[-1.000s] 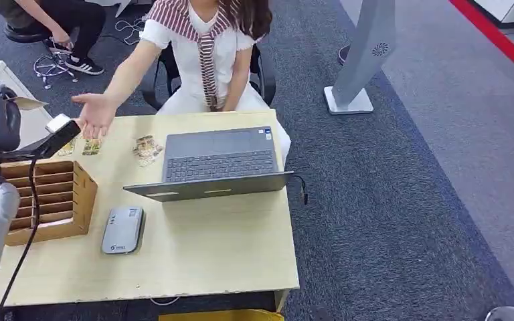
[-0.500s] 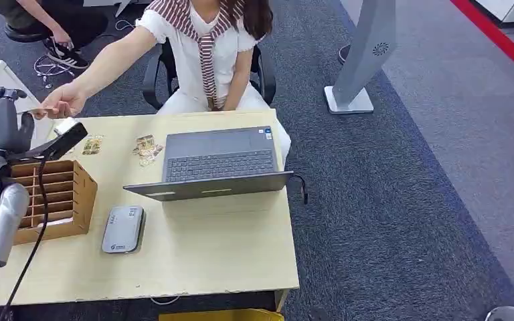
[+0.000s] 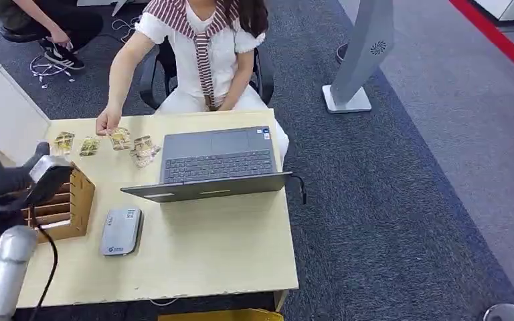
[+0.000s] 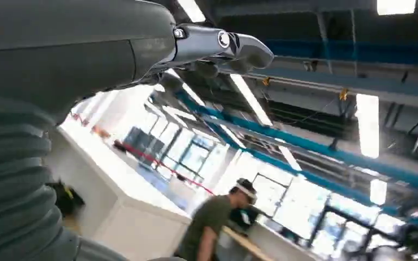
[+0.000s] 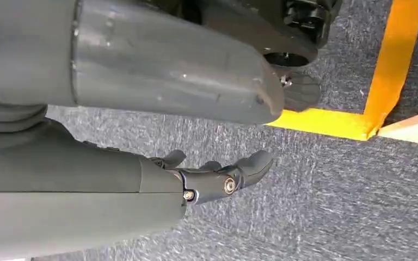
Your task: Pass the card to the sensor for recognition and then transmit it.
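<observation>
i see my left hand (image 3: 0,177) spread and empty near the wooden rack (image 3: 63,204); my right hand (image 5: 217,176) hangs loosely spread; a person's hand (image 3: 107,124) presses a card (image 3: 120,138) onto the table (image 3: 207,247).

— Pale wood-grain table (image 3: 201,254), matt, chipped along the front edge. Left of the laptop (image 3: 211,164): slotted box (image 3: 67,200) of bare light wood, and a smooth grey plastic sensor (image 3: 122,231).

— Laptop in matt grey metal. Left of it, small glossy printed cards (image 3: 120,139). Around the table, rough dark grey carpet (image 3: 401,200). Left hand (image 3: 13,175) in smooth matt grey plastic; right hand (image 5: 217,176) likewise.
</observation>
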